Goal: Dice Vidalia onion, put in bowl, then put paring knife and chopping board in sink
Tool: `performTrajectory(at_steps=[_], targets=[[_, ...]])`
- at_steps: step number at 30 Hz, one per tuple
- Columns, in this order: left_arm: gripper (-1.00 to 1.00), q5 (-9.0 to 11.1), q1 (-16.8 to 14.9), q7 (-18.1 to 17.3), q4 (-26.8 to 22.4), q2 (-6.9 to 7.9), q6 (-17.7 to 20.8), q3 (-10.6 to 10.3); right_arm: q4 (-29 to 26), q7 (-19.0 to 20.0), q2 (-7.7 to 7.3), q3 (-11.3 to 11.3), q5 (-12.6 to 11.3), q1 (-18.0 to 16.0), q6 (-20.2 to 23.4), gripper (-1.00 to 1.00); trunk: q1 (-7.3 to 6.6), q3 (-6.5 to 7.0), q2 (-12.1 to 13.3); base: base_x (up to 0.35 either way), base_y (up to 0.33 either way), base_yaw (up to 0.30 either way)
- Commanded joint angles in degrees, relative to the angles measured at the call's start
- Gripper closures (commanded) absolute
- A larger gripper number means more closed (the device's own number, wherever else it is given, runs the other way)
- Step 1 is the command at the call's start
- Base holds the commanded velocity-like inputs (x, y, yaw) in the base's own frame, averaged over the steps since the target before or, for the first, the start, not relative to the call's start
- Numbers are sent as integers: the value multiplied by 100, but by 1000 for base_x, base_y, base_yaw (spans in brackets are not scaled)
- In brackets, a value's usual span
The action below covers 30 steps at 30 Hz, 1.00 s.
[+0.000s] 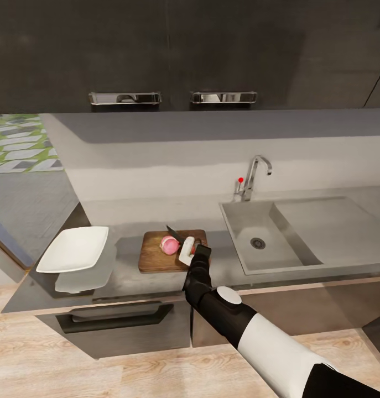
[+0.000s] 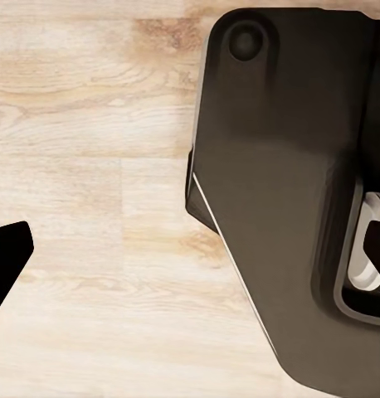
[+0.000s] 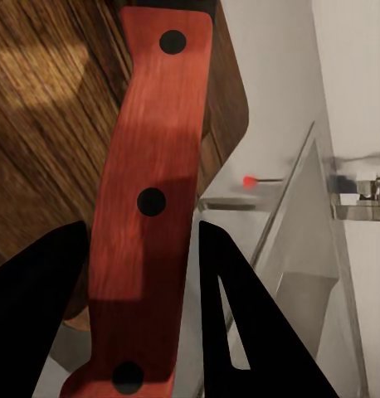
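Red-handled paring knife [image 3: 148, 207] sits pinched in the right gripper [image 3: 140, 282], its blade reaching ahead to the Vidalia onion [image 1: 169, 244] on the chopping board [image 1: 154, 258]. A slanted stroke could roll the round bulb off sideways.

The right end effector [image 1: 191, 249] grips the red-handled dark-bladed paring knife [image 1: 176, 234] over the dark brown wooden chopping board [image 1: 156, 257], its blade tip beside the small pinkish-red onion [image 1: 168, 244].
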Motion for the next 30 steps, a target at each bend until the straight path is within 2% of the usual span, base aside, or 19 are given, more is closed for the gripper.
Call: performTrajectory(at_steps=[1, 30], targets=[[-100, 32, 4, 3, -12, -1, -6, -9, 1, -12, 0, 19, 0, -8, 31, 100, 4, -10, -11, 0, 0, 0], [-100, 32, 4, 3, -10, -2, -7, -9, -12, -42, 0, 19, 8, -7, 31, 100, 4, -10, -11, 0, 0, 0]])
